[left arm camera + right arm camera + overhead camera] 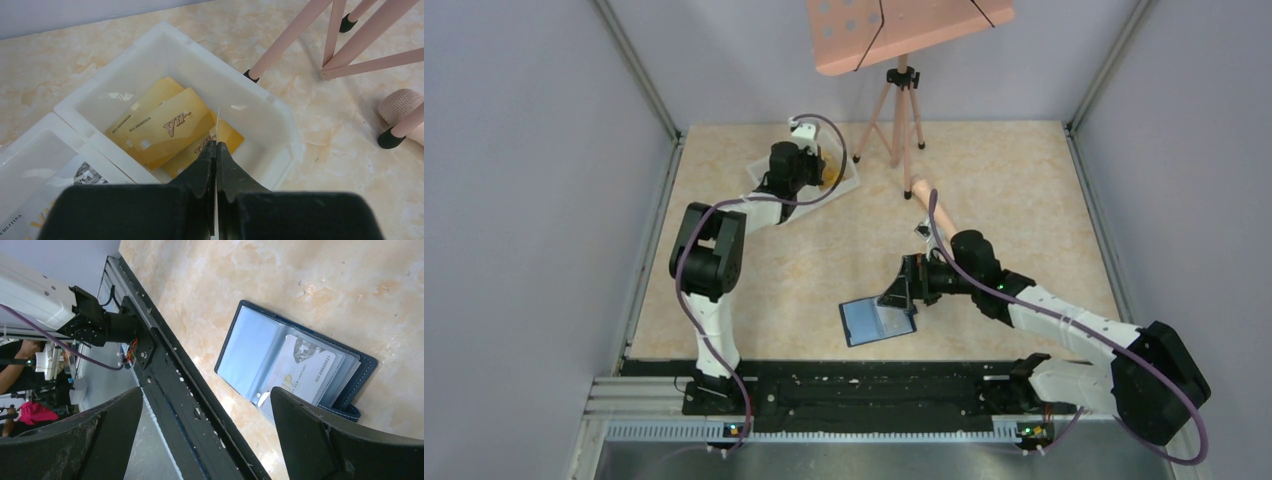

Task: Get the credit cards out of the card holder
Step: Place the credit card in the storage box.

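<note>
The blue card holder (876, 322) lies open near the table's front edge, with a grey-silver credit card (307, 367) still in a clear slot of the card holder (255, 345). My right gripper (902, 290) hovers just beside it, open (207, 392) and empty. At the back left, my left gripper (824, 170) is over a white tray (762, 172). It is shut (216, 144) on a thin card (218, 122) seen edge-on. Below it, yellow credit cards (170, 120) lie overlapping in one compartment of the tray (250, 85).
A pink tripod (902, 110) stands at the back under a pink board (904, 30); its legs (300, 35) pass right of the tray. The tray's other compartment holds a printed card (85, 175). A black rail (864, 395) runs along the near edge.
</note>
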Controlling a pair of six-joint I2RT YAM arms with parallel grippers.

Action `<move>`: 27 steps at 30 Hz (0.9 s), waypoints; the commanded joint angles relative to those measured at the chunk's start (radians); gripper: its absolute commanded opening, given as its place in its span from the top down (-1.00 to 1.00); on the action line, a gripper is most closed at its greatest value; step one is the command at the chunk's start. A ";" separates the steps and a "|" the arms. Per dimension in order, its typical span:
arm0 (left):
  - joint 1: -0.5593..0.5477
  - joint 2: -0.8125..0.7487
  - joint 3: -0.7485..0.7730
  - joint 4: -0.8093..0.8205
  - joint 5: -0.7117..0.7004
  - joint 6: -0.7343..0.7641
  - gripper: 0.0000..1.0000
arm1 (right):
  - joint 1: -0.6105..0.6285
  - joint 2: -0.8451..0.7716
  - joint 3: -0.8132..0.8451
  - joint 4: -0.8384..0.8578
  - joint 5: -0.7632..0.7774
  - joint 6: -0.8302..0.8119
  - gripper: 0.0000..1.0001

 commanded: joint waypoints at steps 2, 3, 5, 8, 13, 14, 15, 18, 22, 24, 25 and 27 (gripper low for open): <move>0.000 0.032 0.025 0.075 0.008 0.095 1.00 | -0.008 0.016 0.038 0.036 0.000 -0.022 -0.98; 0.001 0.035 0.030 0.074 0.004 0.108 1.00 | -0.008 0.018 0.038 0.036 0.001 -0.023 -0.98; 0.001 0.039 0.038 0.075 0.003 0.140 1.00 | -0.008 0.019 0.038 0.036 0.001 -0.022 -0.97; 0.001 0.044 0.038 0.085 -0.010 0.166 1.00 | -0.008 0.019 0.038 0.035 0.001 -0.022 -0.98; 0.003 0.048 0.042 0.094 -0.013 0.207 1.00 | -0.008 0.021 0.039 0.034 0.002 -0.022 -0.98; 0.003 0.049 0.041 0.101 -0.014 0.215 1.00 | -0.008 0.020 0.038 0.034 0.002 -0.023 -0.97; 0.003 0.048 0.038 0.107 -0.017 0.219 1.00 | -0.008 0.020 0.038 0.034 0.002 -0.023 -0.97; 0.003 0.051 0.035 0.122 -0.023 0.233 1.00 | -0.008 0.020 0.036 0.034 0.002 -0.023 -0.98; 0.003 0.056 0.035 0.139 -0.023 0.245 1.00 | -0.008 0.018 0.036 0.033 0.002 -0.020 -0.97; 0.003 0.059 0.038 0.144 -0.020 0.246 1.00 | -0.008 0.017 0.036 0.031 0.004 -0.020 -0.98; 0.003 0.059 0.040 0.144 -0.019 0.248 1.00 | -0.008 0.015 0.036 0.031 0.004 -0.021 -0.97; 0.003 0.061 0.042 0.146 -0.016 0.248 1.00 | -0.008 0.014 0.035 0.031 0.004 -0.020 -0.97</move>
